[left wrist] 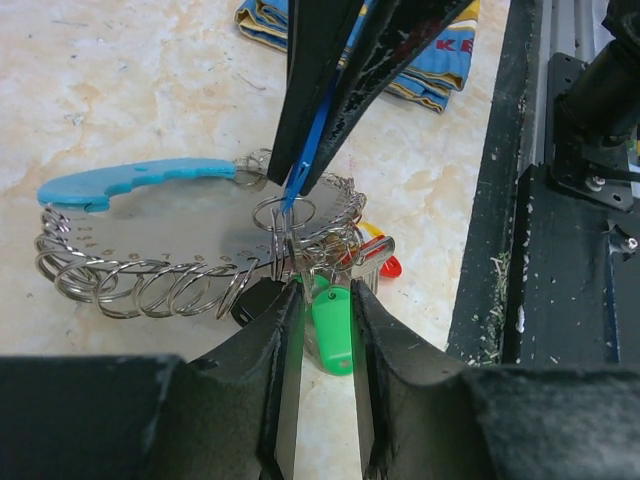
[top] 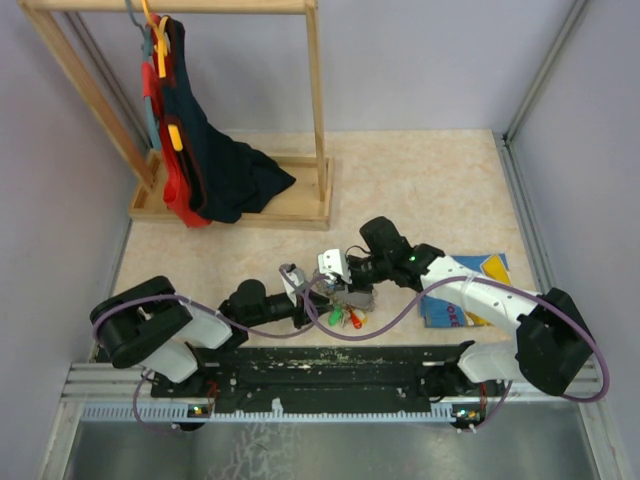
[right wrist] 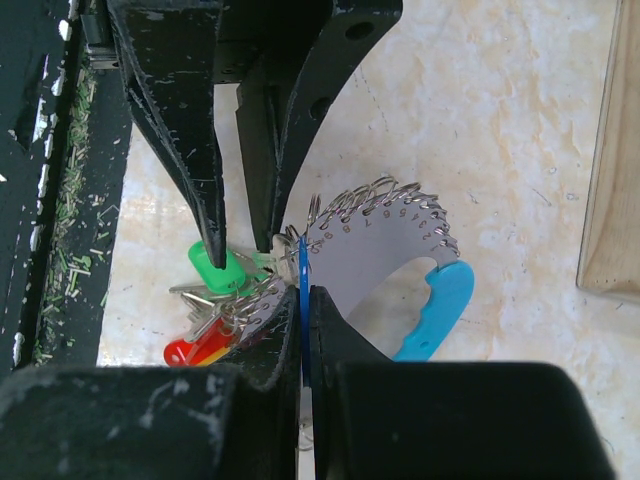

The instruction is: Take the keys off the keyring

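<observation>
The keyring is a curved silvery plate hung with several wire rings, with a light-blue grip; it lies on the table and also shows in the right wrist view. Green, red and yellow keys bunch at one end. My left gripper is open, its fingers either side of the green key head. My right gripper is shut on a thin blue key, seen edge-on, that hangs from a ring. Both grippers meet over the bunch.
A folded blue cloth lies right of the keys. A wooden rack with dark and red clothes stands at the back left. The black arm rail runs close along the near edge.
</observation>
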### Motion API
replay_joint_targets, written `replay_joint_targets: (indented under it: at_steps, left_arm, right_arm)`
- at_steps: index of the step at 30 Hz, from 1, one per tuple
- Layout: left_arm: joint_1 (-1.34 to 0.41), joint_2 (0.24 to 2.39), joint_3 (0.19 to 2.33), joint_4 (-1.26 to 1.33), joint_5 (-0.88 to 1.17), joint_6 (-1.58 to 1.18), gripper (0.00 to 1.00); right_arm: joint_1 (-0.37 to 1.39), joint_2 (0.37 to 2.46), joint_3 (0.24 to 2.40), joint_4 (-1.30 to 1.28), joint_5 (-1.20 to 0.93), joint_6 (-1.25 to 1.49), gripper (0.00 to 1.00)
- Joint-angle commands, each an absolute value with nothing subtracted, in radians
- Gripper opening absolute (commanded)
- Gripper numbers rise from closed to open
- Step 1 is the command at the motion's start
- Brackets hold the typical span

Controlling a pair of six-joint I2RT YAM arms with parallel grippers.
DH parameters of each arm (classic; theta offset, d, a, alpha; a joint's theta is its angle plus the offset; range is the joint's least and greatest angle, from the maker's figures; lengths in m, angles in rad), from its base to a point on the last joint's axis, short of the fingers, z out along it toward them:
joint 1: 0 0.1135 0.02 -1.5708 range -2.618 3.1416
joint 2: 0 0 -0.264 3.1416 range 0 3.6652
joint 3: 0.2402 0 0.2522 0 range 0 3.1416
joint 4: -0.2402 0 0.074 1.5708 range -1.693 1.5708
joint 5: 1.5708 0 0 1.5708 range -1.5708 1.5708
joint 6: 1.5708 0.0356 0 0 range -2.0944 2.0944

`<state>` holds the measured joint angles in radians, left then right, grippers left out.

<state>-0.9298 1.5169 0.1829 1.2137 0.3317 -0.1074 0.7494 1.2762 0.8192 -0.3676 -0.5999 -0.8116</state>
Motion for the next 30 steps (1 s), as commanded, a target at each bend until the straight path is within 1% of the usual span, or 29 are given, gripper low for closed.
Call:
replay_joint_targets:
  at_steps: [1, 7, 13, 15, 18, 21, 30]
  left_arm:
    - [-0.934, 1.525, 0.199, 1.216, 0.298, -0.208, 0.31]
    - [-0.937, 1.539, 0.214, 1.216, 0.266, -0.294, 0.31]
    - [-0.945, 1.538, 0.245, 1.135, 0.196, -0.380, 0.29]
    - [-0.947, 1.544, 0.251, 1.125, 0.183, -0.407, 0.24]
    - [-0.947, 1.553, 0.253, 1.129, 0.189, -0.425, 0.10]
    - [-0.947, 1.542, 0.248, 1.117, 0.197, -0.439, 0.01]
    - [-0.946, 1.394, 0.254, 0.920, 0.240, -0.459, 0.00]
  right_arm:
    - [0.741, 1.239, 0.871, -0.329, -0.647, -0.822, 0.00]
    - [0.740, 1.239, 0.872, -0.329, -0.647, -0.822, 0.00]
    - [0.741, 1.239, 0.871, -0.328, -0.648, -0.822, 0.00]
    - [0.741, 1.239, 0.871, -0.328, -0.647, -0.822, 0.00]
    - [0.741, 1.238, 0.871, -0.328, -0.647, -0.822, 0.00]
    - [0.741, 1.238, 0.871, -0.328, -0.646, -0.822, 0.00]
    - [0.741, 1.238, 0.867, -0.321, -0.620, -0.821, 0.00]
